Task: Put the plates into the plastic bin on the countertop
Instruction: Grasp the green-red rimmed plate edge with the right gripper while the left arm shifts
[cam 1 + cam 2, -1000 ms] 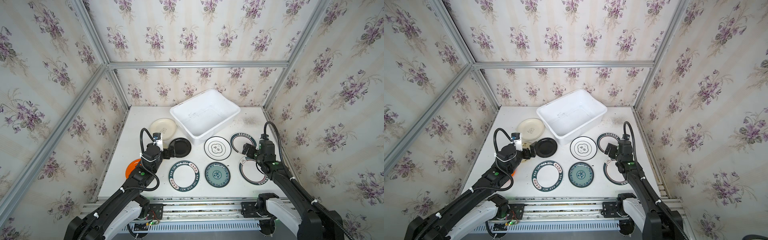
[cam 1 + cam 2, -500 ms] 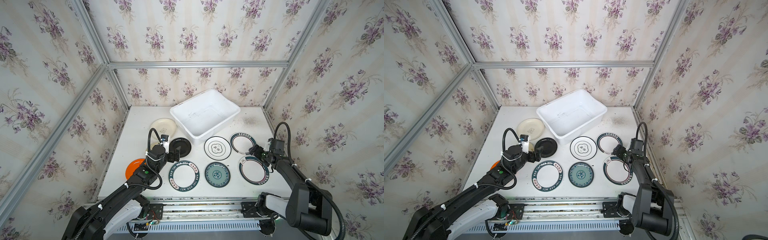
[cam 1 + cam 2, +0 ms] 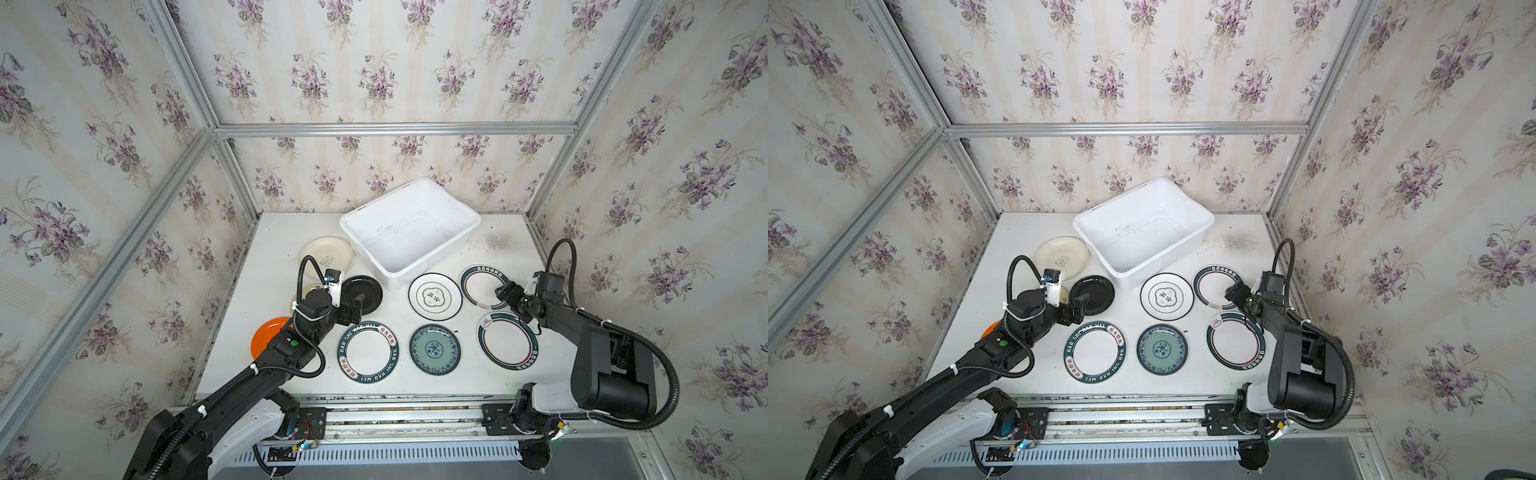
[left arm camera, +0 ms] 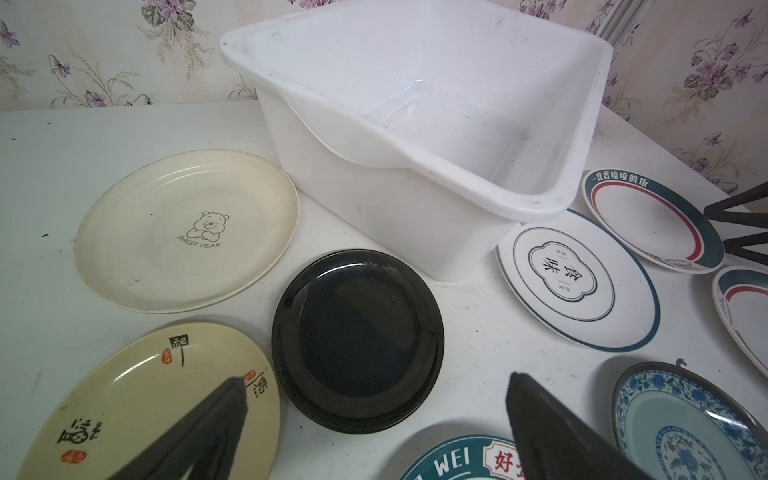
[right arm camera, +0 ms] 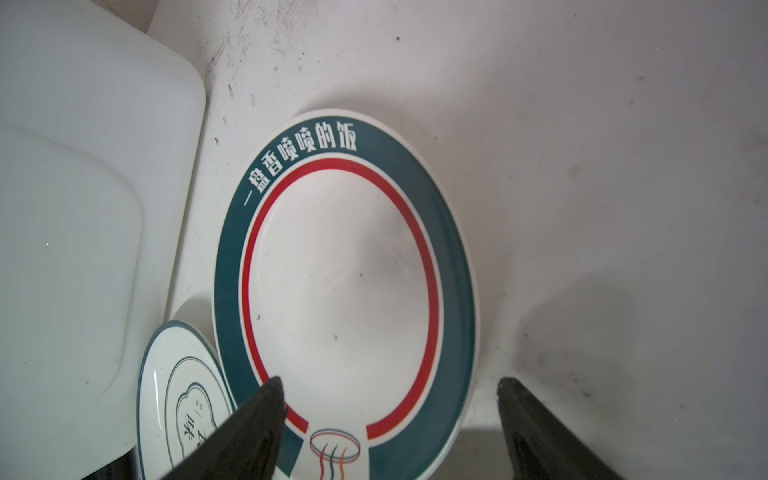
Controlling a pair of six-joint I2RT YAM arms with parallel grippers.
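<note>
Right hand (image 5: 389,382), jaws apart, empty, brackets the near edge of the red-ringed plate (image 5: 345,270) beside the bin (image 4: 374,199); left hand (image 4: 376,379), wide open, empty, faces the black plate (image 4: 357,340) by it.

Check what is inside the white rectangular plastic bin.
No plate shows inside the white rectangular plastic bin: only its bare, scuffed floor, in both top views. Its near wall hides a strip of floor in the left wrist view.

The black plate (image 4: 357,316) is seen between the spread tips of the claw (image 4: 376,380). The plastic bin (image 4: 374,199) is set farther ahead.
</note>
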